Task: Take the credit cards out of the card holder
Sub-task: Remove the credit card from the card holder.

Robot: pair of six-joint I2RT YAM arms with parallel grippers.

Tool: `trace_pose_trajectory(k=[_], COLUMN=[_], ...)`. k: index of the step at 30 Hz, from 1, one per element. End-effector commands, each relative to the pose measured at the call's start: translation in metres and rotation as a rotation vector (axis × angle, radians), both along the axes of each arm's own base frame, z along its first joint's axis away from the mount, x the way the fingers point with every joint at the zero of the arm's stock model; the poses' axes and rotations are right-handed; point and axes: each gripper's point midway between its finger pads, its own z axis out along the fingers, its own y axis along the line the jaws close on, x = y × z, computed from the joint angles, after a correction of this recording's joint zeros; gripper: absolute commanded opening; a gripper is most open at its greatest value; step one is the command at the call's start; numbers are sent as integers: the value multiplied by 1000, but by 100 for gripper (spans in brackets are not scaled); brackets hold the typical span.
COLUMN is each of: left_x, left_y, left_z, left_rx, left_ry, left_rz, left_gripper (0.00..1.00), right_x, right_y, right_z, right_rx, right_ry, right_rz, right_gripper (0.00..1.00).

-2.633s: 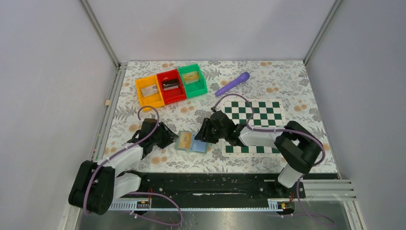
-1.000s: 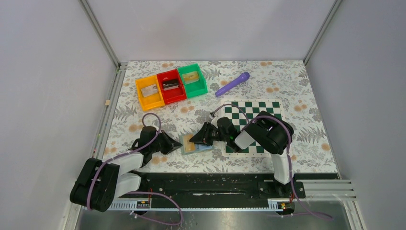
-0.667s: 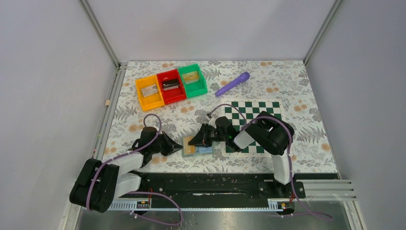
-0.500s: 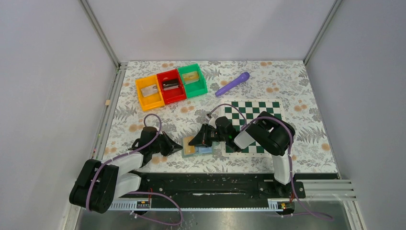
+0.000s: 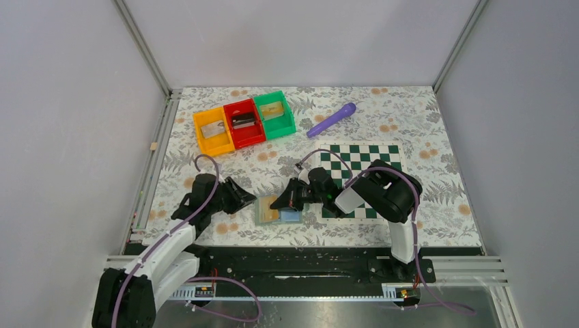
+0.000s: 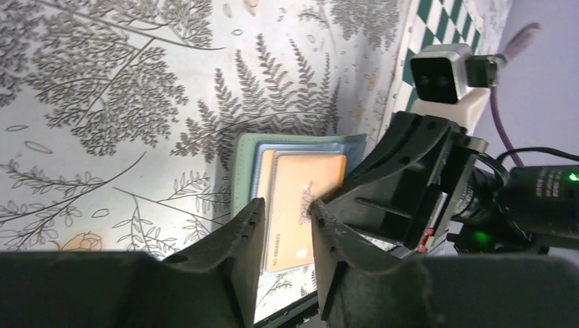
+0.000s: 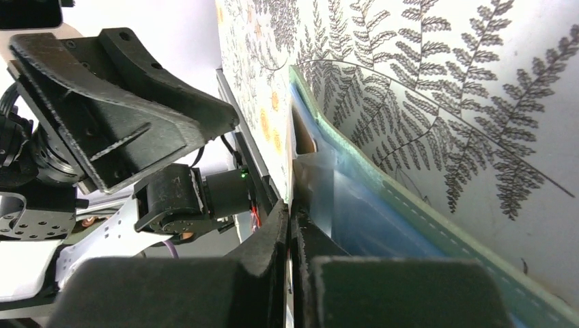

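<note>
right jaws pinch card holder [image 5: 291,216] edge | left jaws parted, just beside

Three bins [image 5: 250,140], one chessboard [image 5: 372,164], one purple marker [image 5: 332,119], one card holder [image 6: 244,171], one credit card [image 6: 298,188].

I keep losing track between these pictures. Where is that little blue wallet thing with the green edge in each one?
Top view: the flat, light-blue card holder with teal-green edging lies open, just left of the green-and-white chessboard.
Left wrist view: middle of the picture, teal edge on the left.
Right wrist view: seen almost edge-on, running from centre to lower right.
Shared landmark: the grey fern-print table cover under it.
</note>
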Motion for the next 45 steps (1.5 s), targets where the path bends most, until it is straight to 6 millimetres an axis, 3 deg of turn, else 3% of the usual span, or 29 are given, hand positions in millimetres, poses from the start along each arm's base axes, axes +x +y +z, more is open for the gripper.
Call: trace_pose_trajectory(k=[1, 12, 17, 22, 26, 30, 34, 36, 38, 42, 45], left_x=[2, -8, -11, -13, -15, -14, -14, -14, -14, -14, -13], left_y=[-9, -25, -28, -35, -38, -38, -36, -33, -31, -29, -25], left_z=[18, 1, -5, 2, 7, 8, 3, -2, -5, -10, -15], left_rx=[-54, -162, -192, -260, -288, -295, -285, -268, -257, -246, -227], left_ry=[-69, -53, -42, -70, -83, -80, -62, -51, -44, -30, -14], left_rz=[-43, -116, -116, -135, -157, -147, -127, -113, -107, -98, -83], left_gripper=[35, 46, 42, 41, 31, 0, 0, 0, 0, 0, 0], right_x=[5, 7, 7, 7, 7, 7, 7, 7, 8, 10, 12], right_y=[9, 10, 10, 11, 11, 9, 4, 0, -3, -6, -10], right_z=[39, 44, 46, 43, 41, 38, 36, 35, 35, 37, 37], right_rx=[114, 180, 191, 192, 184, 171, 165, 165, 166, 179, 191], right_ry=[-56, -33, -26, -12, -9, -7, -7, -7, -8, -10, -7], right_rz=[17, 3, 1, -2, -1, -2, -13, -24, -29, -33, -40], right_gripper=[0, 0, 0, 0, 0, 0, 17, 21, 17, 0, 0])
